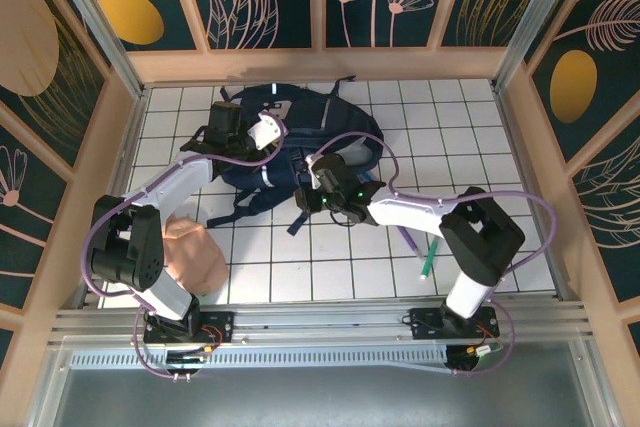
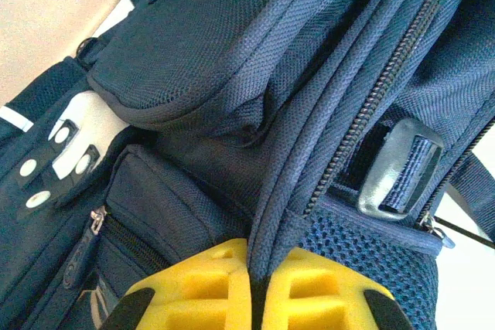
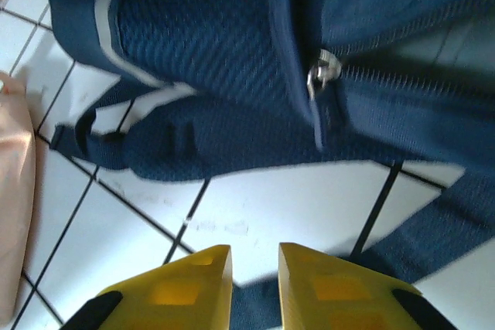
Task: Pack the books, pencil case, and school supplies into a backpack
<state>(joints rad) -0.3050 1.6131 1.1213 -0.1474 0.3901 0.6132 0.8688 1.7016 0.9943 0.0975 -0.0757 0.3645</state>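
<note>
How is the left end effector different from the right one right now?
The left end effector is pinched shut on a fold of the backpack; the right end effector is open and holds nothing. The left one touches fabric beside a zipper, while the right one hovers over white table tiles next to the backpack. Both have yellow fingers.

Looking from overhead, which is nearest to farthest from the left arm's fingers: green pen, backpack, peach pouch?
1. backpack, at the back, pinched by the left fingers.
2. peach pouch, near left, beside the arm's base.
3. green pen, near right.
</note>
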